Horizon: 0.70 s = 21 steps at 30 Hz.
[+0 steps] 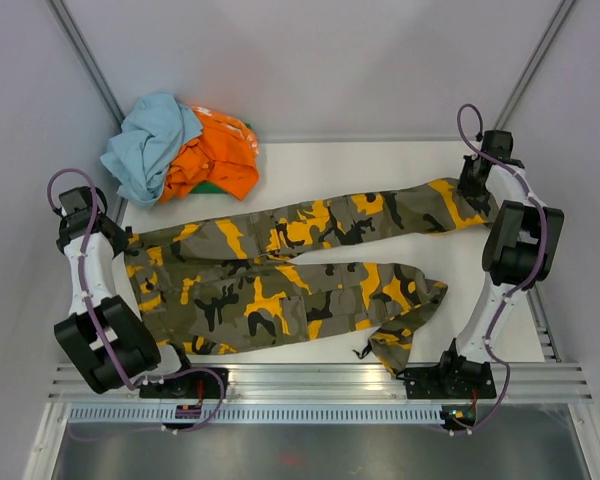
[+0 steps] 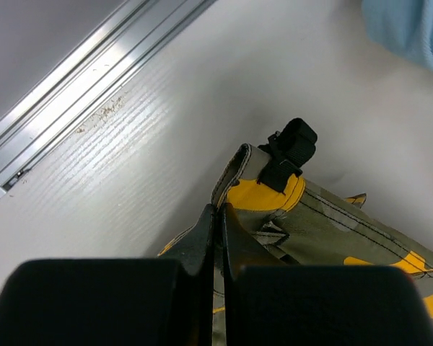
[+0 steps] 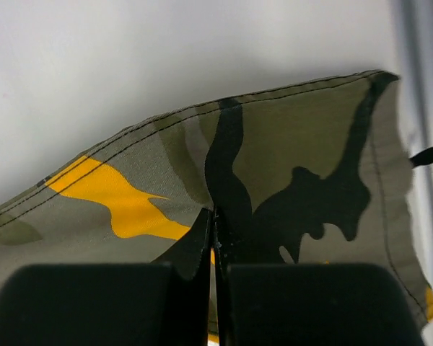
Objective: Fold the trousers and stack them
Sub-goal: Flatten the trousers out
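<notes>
The camouflage trousers (image 1: 280, 270) lie spread across the white table, waist at the left and both legs running right. The upper leg reaches the far right; the lower leg ends crumpled near the front right. My left gripper (image 1: 123, 238) is at the waist end. In the left wrist view it (image 2: 220, 216) is shut on the waistband edge of the trousers (image 2: 332, 231), beside a black strap tab (image 2: 289, 148). My right gripper (image 1: 472, 196) is at the end of the upper leg. In the right wrist view it (image 3: 213, 220) is shut on the leg cloth (image 3: 289, 158).
A pile of other clothes lies at the back left: a light blue garment (image 1: 150, 145) and an orange one (image 1: 215, 155). The blue one shows in the left wrist view (image 2: 411, 29). Aluminium rails run along the table's left edge (image 2: 79, 94) and front edge (image 1: 310, 380).
</notes>
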Available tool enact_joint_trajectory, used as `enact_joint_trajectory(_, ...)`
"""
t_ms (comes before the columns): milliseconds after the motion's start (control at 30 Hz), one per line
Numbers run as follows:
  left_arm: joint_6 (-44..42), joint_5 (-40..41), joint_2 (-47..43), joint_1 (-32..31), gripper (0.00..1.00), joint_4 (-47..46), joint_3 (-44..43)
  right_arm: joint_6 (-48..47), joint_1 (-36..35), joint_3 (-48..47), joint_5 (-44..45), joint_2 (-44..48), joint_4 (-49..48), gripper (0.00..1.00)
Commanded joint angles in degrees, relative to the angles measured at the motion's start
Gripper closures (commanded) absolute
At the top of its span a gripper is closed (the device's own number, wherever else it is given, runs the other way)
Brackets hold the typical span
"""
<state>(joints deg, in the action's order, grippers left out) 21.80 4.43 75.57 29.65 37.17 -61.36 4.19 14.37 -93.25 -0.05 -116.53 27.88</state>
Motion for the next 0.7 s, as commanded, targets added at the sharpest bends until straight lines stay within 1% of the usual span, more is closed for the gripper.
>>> enact_joint_trajectory(0,-0.27,8.48,2.64,1.02,0.98,-7.99,-2.35,-0.23,0.48,-3.69,-3.46,-0.63,-4.31,1.00)
enact_joint_trajectory(67,-0.44,9.37,4.76,0.94,0.98,-8.69,-2.62,-1.28,0.39,-5.09,-4.86,-1.68,-4.15,1.00)
enact_joint_trajectory(167,-0.27,9.81,4.76,0.85,0.98,-12.28,-1.66,-3.21,0.13,-5.36,-7.93,-0.90,-4.58,1.00)
enact_joint_trajectory(200,-0.18,10.07,4.76,0.94,0.98,-13.51,-1.48,-3.57,-0.13,-4.84,-8.90,-0.02,-5.54,1.00)
enact_joint_trajectory(300,-0.53,10.16,5.20,0.94,0.98,-12.48,-3.66,-5.32,-2.67,-3.78,-8.65,5.77,-4.77,1.00)
enact_joint_trajectory(367,-1.06,9.55,4.85,0.85,0.98,-11.15,-4.73,-4.98,-4.70,-3.78,-6.99,11.04,-3.80,1.00)
enact_joint_trajectory(467,-2.11,7.53,2.05,0.85,0.98,-10.28,-5.96,-3.23,-5.32,-1.85,-4.61,18.69,-3.36,1.00)
enact_joint_trajectory(567,-3.78,7.35,-0.68,0.94,0.98,-7.91,-7.98,-0.15,-5.41,0.17,0.83,25.98,-1.26,1.00)
enact_joint_trajectory(600,-4.22,7.70,-1.12,0.85,0.98,-7.03,-9.64,0.03,-5.41,0.35,2.85,27.57,1.71,1.00)
enact_joint_trajectory(633,-4.92,7.88,-1.13,0.94,0.98,-5.80,-10.61,-0.05,-5.32,0.96,6.52,31.07,3.22,1.00)
enact_joint_trajectory(667,-5.28,7.97,-1.21,0.94,0.98,-3.96,-11.40,-0.05,-5.41,1.32,8.39,32.84,4.28,1.00)
